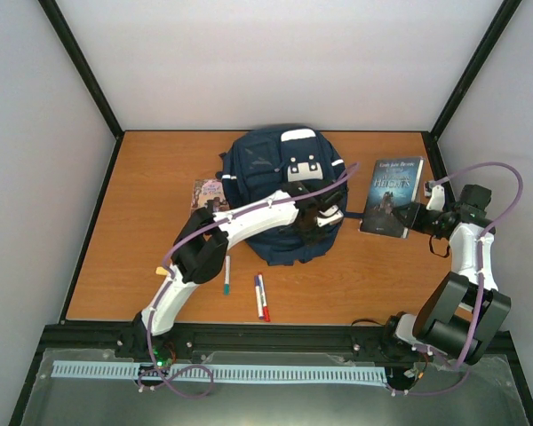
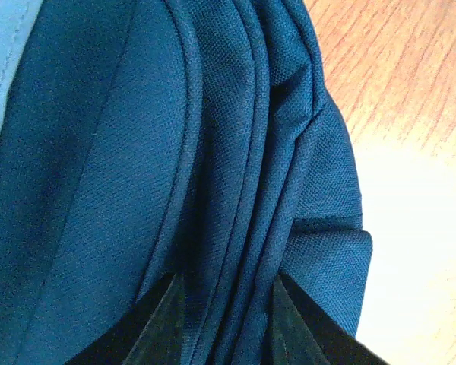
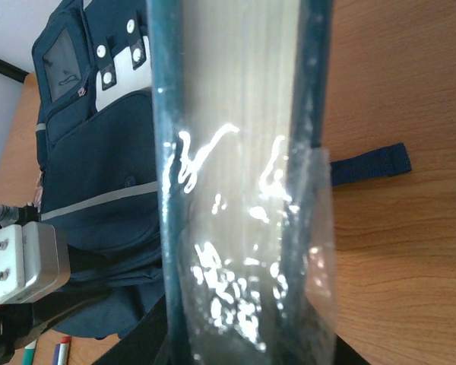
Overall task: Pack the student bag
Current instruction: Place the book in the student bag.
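The left claw (image 1: 318, 216) sits on the near right part of the bag (image 1: 280, 177), with its arm stretched across the bag's near edge. In the left wrist view its fingers (image 2: 163, 319) stand narrow, one on each side of a ridge of piped seams in the navy cloth. Whether they truly pinch the cloth, I cannot tell.

The right claw (image 1: 419, 213) grips the book (image 1: 393, 195) at its near right corner. In the right wrist view the book's page edge runs straight up from between the jaws, wrapped in clear glossy film. The book is dark-covered and lies to the right of the bag, near it but apart.

The bag lies in the middle of the table (image 1: 160, 266), toward the far side. Its front faces up, with the white-grey patches at its far end and the thin pale stripe across it.

A small book (image 1: 210, 195) with a pale cover lies against the bag's left side. A teal-capped pen (image 1: 226, 275) lies just off the bag's near edge. Right of it, a blue pen and a red pen (image 1: 261, 298) lie side by side. In the right wrist view a dark blue strap (image 3: 368, 163) lies flat on the wood, sticking out past the book.
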Motion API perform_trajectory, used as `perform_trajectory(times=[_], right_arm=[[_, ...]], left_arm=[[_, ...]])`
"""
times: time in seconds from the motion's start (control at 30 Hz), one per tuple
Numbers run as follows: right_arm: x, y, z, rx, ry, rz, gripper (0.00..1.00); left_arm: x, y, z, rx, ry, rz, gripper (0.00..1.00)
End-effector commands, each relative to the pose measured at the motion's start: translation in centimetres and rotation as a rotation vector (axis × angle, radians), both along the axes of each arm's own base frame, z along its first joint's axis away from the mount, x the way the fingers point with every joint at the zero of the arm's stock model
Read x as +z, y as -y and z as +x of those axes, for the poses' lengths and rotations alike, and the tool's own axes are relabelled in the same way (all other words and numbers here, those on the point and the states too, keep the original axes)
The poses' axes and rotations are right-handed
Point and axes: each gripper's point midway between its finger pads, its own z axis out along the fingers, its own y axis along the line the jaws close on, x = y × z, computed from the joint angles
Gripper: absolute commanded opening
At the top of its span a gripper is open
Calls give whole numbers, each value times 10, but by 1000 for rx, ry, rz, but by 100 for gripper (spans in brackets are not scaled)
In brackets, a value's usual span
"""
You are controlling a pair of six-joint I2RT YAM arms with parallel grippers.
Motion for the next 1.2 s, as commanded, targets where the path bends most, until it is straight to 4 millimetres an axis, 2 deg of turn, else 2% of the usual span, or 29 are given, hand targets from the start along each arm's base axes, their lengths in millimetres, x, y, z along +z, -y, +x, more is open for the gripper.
perform_trajectory(times=[0.0, 0.33, 0.43, 0.57, 0.7, 0.8, 0.9, 1.03, 1.17], right_arm=[[23, -3, 8, 51, 126, 4, 3], [22, -2, 8, 53, 124, 16, 3], [22, -2, 8, 53, 123, 21, 3], [22, -2, 7, 54, 123, 24, 3], [22, -2, 7, 53, 122, 25, 3], [22, -1, 7, 52, 123, 25, 3], [22, -2, 6, 51, 121, 28, 3], [21, -1, 6, 49, 119, 33, 3], [21, -2, 6, 50, 117, 35, 3]], left_arm=[[1, 6, 9, 7, 53, 26, 37], [-12, 0, 26, 30, 159, 128, 37], [-16, 0, 23, 16, 169, 151, 34], [-21, -3, 22, 7, 202, 190, 41], [-19, -4, 25, 18, 229, 203, 27], [-10, 1, 25, 23, 229, 169, 17], [5, 5, 25, 28, 238, 126, 1], [26, 9, 26, 32, 260, 84, 1], [50, 2, 33, 41, 324, 95, 1]])
